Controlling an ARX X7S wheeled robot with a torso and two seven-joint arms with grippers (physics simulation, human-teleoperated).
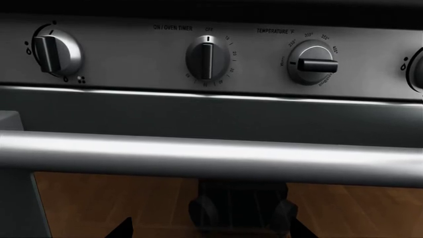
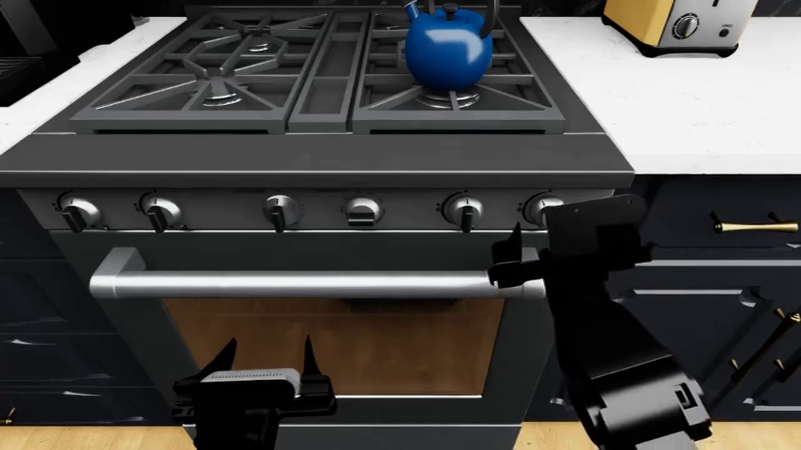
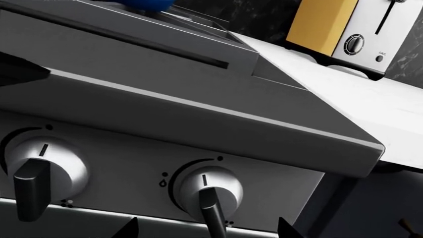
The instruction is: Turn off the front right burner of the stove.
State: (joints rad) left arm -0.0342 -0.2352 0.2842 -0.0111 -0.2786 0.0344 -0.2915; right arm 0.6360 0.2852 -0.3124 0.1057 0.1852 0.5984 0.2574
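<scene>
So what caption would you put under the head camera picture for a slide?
Right gripper raised by the stove's rightmost knob; left gripper open, low before the oven window; blue kettle on a right burner.

Open air before the stove (image 2: pixel 325 169) front. Bar handle (image 2: pixel 300 284) spans below the knob row (image 2: pixel 281 210), crowding approach from beneath. Blue kettle (image 2: pixel 448 52) blocks the front right grate.

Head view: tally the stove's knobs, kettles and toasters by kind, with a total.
Knobs: 6
Kettles: 1
Toasters: 1
Total: 8
</scene>
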